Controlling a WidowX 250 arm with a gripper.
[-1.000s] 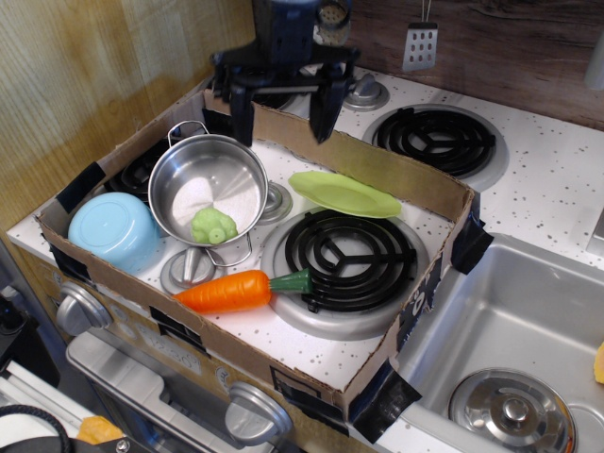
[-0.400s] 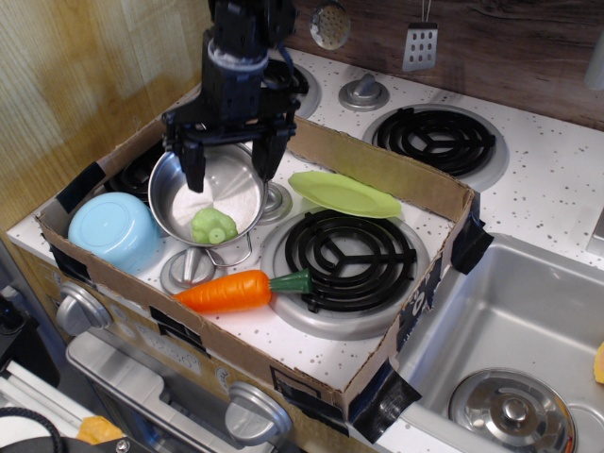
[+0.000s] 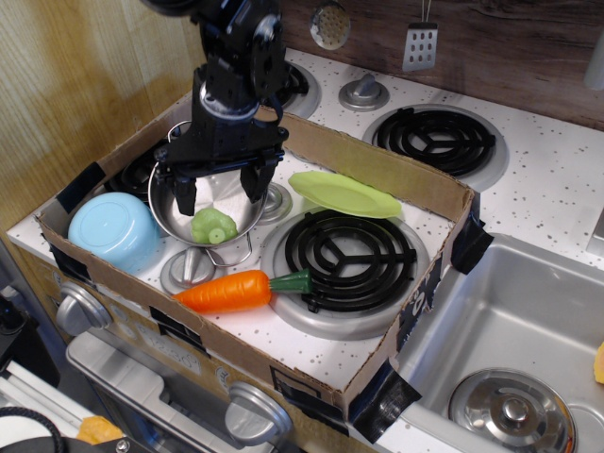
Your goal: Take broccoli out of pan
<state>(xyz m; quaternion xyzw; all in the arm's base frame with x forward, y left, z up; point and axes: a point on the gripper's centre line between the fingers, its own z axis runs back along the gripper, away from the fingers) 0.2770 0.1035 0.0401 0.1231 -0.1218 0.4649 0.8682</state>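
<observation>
Gripper (image 3: 219,193) is over the pan (image 3: 184,209), black fingers (image 3: 185,195) spread wide and pointing down, one on each side of the pan's middle, nothing between them. The fingertips sit at about rim level or just inside; exact depth can't be told from this view. No visible contact with the broccoli (image 3: 213,226).

The broccoli is inside the pan, against the near wall, pale green and lumpy, with one round stub end facing the camera. It lies slightly nearer to the camera than the gap between the fingers.

The pan is shiny steel with deep sides; one wire loop handle sticks out at the near side, the other at the far side. It sits at the left of a cardboard tray (image 3: 396,184) laid across the stove top.

A light blue bowl (image 3: 113,229) lies just left of the pan, touching it or nearly so. An orange carrot (image 3: 231,291) with a green top lies in front of the pan, near but apart, its green end resting on the rim of the front burner (image 3: 351,257). A flat lime-green plate (image 3: 344,193) lies to the right of the pan, tilted, partly over the burner's far edge.

The sink (image 3: 514,330) is at right, outside the tray. A spatula (image 3: 420,42) hangs on the back wall.
</observation>
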